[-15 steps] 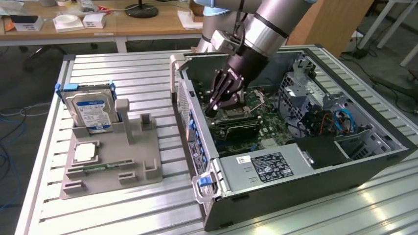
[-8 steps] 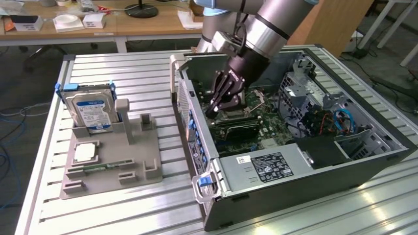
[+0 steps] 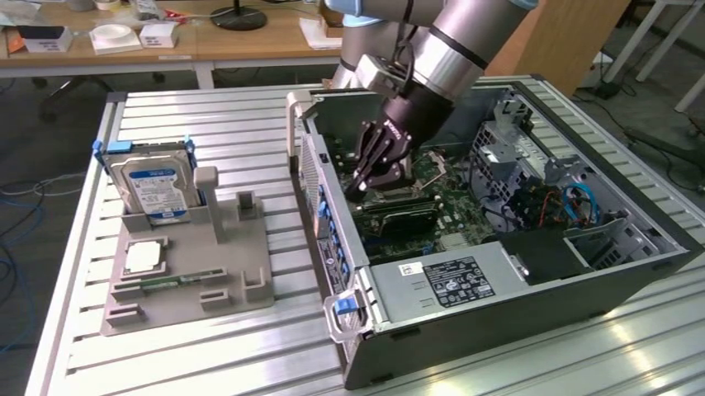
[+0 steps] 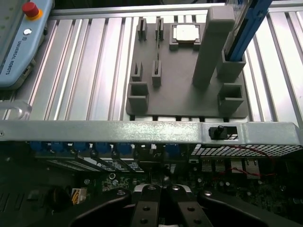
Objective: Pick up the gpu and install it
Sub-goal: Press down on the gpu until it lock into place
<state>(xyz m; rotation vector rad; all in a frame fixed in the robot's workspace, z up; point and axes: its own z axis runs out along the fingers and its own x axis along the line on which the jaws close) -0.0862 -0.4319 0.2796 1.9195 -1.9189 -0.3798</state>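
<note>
Gripper (image 4: 161, 198) fingers pressed together, holding nothing I can see, down inside the computer case (image 3: 529, 272) over its motherboard (image 3: 441, 210).

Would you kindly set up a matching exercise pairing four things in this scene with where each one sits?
Things:
1. black gripper
2. silver hard drive with blue-white label
3. small square silvery chip
4. grey power supply box with white label

Places:
A. lying flat on the grey holder
B. inside the open computer case, above the motherboard
C. upright at the grey holder's far end
D. in the case's near corner

Pairs: 1-B, 2-C, 3-A, 4-D
</note>
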